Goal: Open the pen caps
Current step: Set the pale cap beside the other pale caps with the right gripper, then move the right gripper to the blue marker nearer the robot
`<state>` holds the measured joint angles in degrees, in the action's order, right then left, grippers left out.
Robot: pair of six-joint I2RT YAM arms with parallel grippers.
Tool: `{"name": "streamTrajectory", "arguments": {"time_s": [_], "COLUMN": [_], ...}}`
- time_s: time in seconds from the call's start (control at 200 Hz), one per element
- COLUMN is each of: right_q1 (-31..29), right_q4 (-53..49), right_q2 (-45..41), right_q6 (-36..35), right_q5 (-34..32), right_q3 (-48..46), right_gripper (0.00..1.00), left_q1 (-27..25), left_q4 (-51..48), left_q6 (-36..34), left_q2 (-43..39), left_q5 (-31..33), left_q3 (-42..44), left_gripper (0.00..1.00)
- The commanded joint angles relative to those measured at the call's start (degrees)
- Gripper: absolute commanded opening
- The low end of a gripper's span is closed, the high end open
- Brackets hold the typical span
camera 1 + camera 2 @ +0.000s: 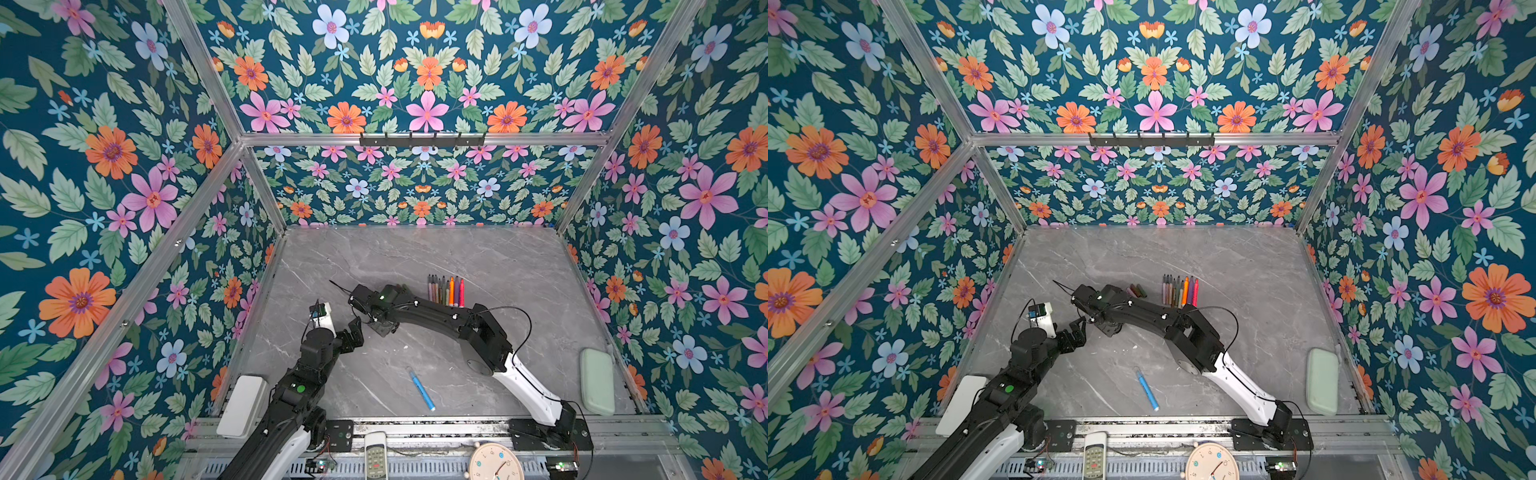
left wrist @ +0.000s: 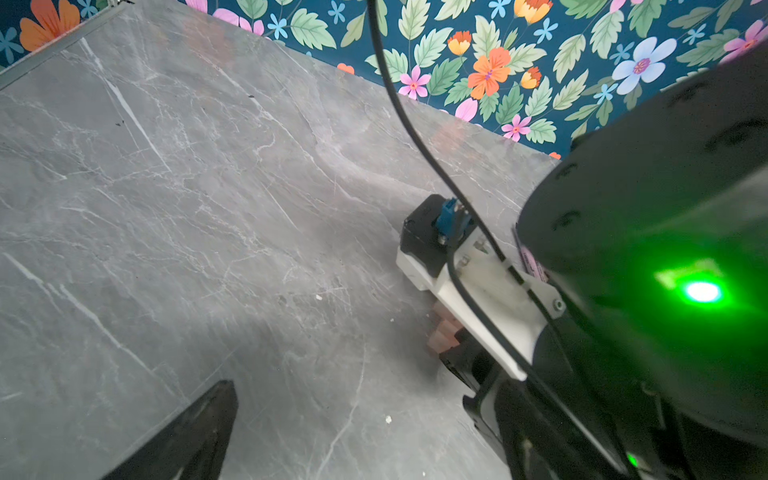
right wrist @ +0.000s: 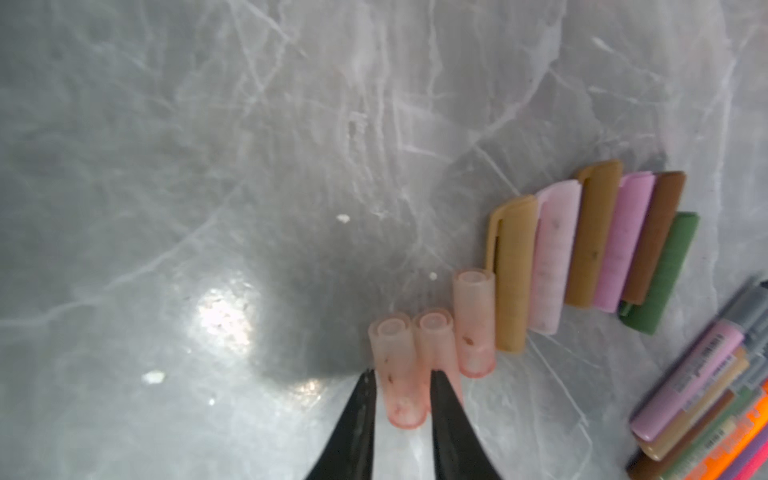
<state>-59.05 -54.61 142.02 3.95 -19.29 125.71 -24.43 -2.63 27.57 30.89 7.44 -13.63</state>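
**Desk state late in the cap-removal task.** Just beside the row of pens, the pulled-off caps lie side by side on the grey desk. Nine can be counted in the right wrist view: three pale translucent pink, then tan, pink, brown and green ones.

The right hand stands over the end cap, the one farthest from the row of pens. Its fingers are narrowly apart, one on each side of that cap. Whether they press it or merely flank it cannot be told.

The left hand hangs well apart from the row of pens, spread wide and empty.

The pens in the row show bare pointed tips in both top views, so most of the task appears done.

One blue pen lies alone, well apart from the row of pens on the robot's side of it. It is too small to tell whether its cap is on. Judged from the count of caps, it is probably the last pen left to open.
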Motion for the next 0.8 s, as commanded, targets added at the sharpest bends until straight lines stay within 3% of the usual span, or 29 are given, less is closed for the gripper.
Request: {"name": "streamTrajectory", "arguments": {"time_s": [0.0,0.385,0.585,0.795], "right_q1": [-0.2,-0.5,-0.5,-0.5], "right_q4": [-0.9,0.5,8.8,21.4], "right_q2": [-0.5,-5.9,-20.0,-40.1], "right_q6": [-0.3,2.4,9.1,19.9], "right_q5": [-0.9,0.0,2.4,6.9], "right_q3": [0.5,-2.0,-19.4,-46.8], "right_gripper": [0.3,0.27,0.27,0.27], "left_q1": [0.0,0.1,0.0,0.1], "left_q4": [1.0,1.3,2.2,2.8], "left_q6": [-0.2,-0.3,-0.7,-1.3], "left_q2": [0.1,0.9,3.3,5.2], "left_q5": [-0.8,-1.4,-3.4,-5.3], "left_q3": [-0.3,-0.3,-0.7,-1.2], "left_gripper": [1.0,1.0,1.0,1.0]}}
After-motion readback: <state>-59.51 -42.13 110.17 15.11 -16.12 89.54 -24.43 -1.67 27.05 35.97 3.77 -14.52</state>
